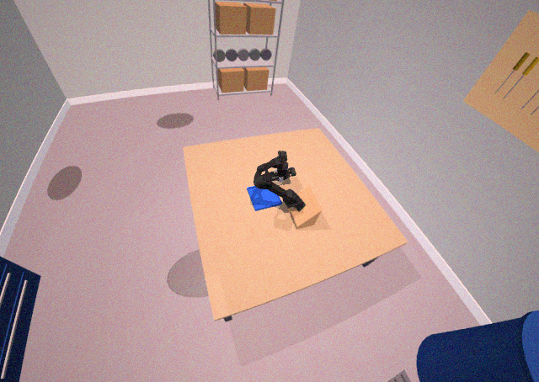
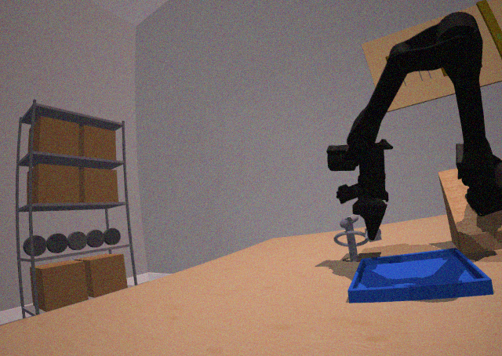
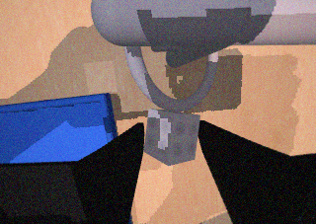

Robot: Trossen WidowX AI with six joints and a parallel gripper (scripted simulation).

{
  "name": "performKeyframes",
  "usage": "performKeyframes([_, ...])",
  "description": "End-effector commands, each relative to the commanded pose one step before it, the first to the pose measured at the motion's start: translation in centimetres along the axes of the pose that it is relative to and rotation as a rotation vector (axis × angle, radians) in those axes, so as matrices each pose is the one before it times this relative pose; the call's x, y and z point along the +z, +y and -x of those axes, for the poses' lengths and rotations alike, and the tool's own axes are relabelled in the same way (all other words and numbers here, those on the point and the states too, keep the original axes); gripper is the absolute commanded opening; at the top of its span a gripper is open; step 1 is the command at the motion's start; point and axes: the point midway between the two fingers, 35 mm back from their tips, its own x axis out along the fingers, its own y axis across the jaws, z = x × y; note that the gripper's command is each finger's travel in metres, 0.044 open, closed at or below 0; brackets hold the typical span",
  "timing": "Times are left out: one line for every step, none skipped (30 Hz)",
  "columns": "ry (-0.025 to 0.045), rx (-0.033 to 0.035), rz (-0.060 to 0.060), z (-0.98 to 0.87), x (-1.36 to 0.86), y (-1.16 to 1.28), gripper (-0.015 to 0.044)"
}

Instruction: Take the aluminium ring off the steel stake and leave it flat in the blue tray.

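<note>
Currently the ring [image 2: 337, 242] [image 3: 179, 104] is being worked off the stake [image 2: 351, 250]: it circles the post above its foot, below the cross-bar [image 2: 348, 221] [image 3: 183, 14]. The gripper [image 2: 372, 238] [image 3: 170, 127] is clamped on its tab [image 3: 172, 137]. Next likely comes tilting and threading it past the bar, before heading to the tray [image 1: 263, 198] [image 2: 421, 294] [image 3: 59, 130].
</note>
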Motion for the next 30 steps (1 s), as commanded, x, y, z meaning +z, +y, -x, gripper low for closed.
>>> performKeyframes([-0.00749, -0.01282, 0.0008, 0.322, 0.266, 0.110, 0.0000])
performKeyframes([0.00008, -0.00196, 0.0004, 0.023, 0.005, 0.027, 0.0000])
performKeyframes([0.00013, -0.00396, 0.0008, 0.046, 0.011, 0.055, 0.0000])
performKeyframes([0.00015, -0.00593, 0.0012, 0.070, 0.016, 0.082, 0.0000])
performKeyframes([0.00009, -0.00662, 0.0013, 0.080, 0.017, 0.091, 0.0000])
performKeyframes([0.00001, -0.00651, 0.0013, 0.080, 0.016, 0.090, 0.0000])
performKeyframes([-0.00004, -0.00498, 0.0010, 0.062, 0.012, 0.069, 0.0000])
performKeyframes([-0.00005, -0.00299, 0.0006, 0.038, 0.007, 0.041, 0.0000])
performKeyframes([-0.00002, -0.00099, 0.0002, 0.013, 0.002, 0.014, 0.0000])
performKeyframes([0.00000, 0.00000, 0.0000, 0.000, 0.000, 0.000, 0.0000])
performKeyframes([0.00007, -0.00192, 0.0004, 0.023, 0.005, 0.026, 0.0000])
performKeyframes([0.00013, -0.00393, 0.0008, 0.047, 0.011, 0.052, 0.0000])
performKeyframes([0.00014, -0.00592, 0.0012, 0.072, 0.016, 0.079, 0.0000])
performKeyframes([0.00009, -0.00664, 0.0013, 0.082, 0.018, 0.088, 0.0000])
performKeyframes([0.00001, -0.00653, 0.0013, 0.083, 0.017, 0.087, 0.0000])
performKeyframes([-0.00004, -0.00500, 0.0010, 0.064, 0.013, 0.067, 0.0000])
performKeyframes([-0.00005, -0.00300, 0.0006, 0.039, 0.007, 0.040, 0.0000])
performKeyframes([-0.00002, -0.00100, 0.0002, 0.013, 0.002, 0.013, 0.0000])
performKeyframes([0.00000, 0.00000, 0.0000, 0.000, 0.000, 0.000, 0.0000])
performKeyframes([-0.00110, -0.00250, 0.0005, 0.027, 0.000, 0.012, 0.0000])
performKeyframes([-0.00254, -0.00568, 0.0011, 0.062, 0.001, 0.028, 0.0000])
performKeyframes([-0.00404, -0.00877, 0.0017, 0.096, 0.002, 0.042, 0.0000])
performKeyframes([-0.00377, -0.00790, 0.0015, 0.088, 0.002, 0.037, 0.0000])
performKeyframes([-0.00231, -0.00472, 0.0009, 0.054, 0.002, 0.022, 0.0000])
performKeyframes([0.00002, -0.00442, 0.0010, 0.050, 0.011, 0.029, 0.0000])
performKeyframes([-0.00001, -0.00756, 0.0016, 0.087, 0.019, 0.049, 0.0000])
performKeyframes([-0.00012, -0.00943, 0.0020, 0.110, 0.023, 0.061, 0.0000])
performKeyframes([-0.00018, -0.00782, 0.0017, 0.093, 0.019, 0.050, 0.0000])
performKeyframes([-0.00014, -0.00469, 0.0010, 0.057, 0.011, 0.030, 0.0000])
performKeyframes([-0.00005, -0.00156, 0.0003, 0.019, 0.004, 0.010, 0.0000])
